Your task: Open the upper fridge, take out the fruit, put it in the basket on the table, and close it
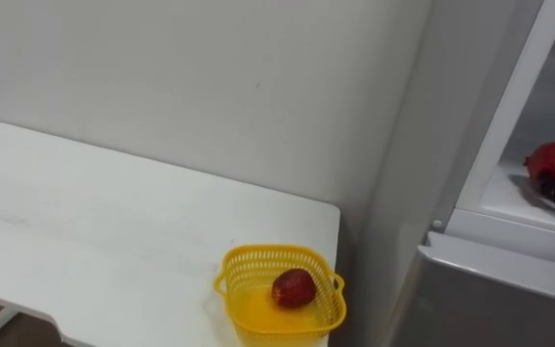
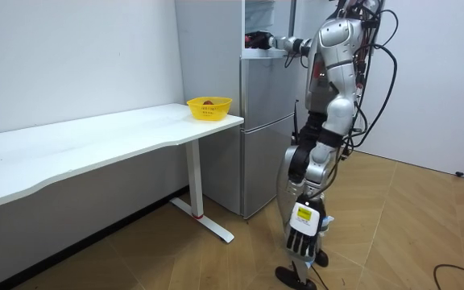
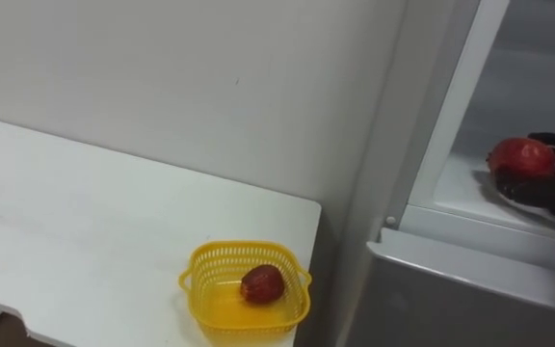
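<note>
I note right arm stretched forward, right hand point(image 3: 549, 190) curled round red fruit point(image 3: 520, 154); left hand point(image 2: 302, 240) hangs low, fingers relaxed.

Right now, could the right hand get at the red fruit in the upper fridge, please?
Likely yes: the fridge stands open, and the right hand has its fingers round the red fruit.

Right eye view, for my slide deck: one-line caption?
Right hand grips a red fruit in the fridge; another fruit lies in the basket on the table.

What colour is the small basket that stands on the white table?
The basket is yellow. It shows best in the left eye view.
</note>
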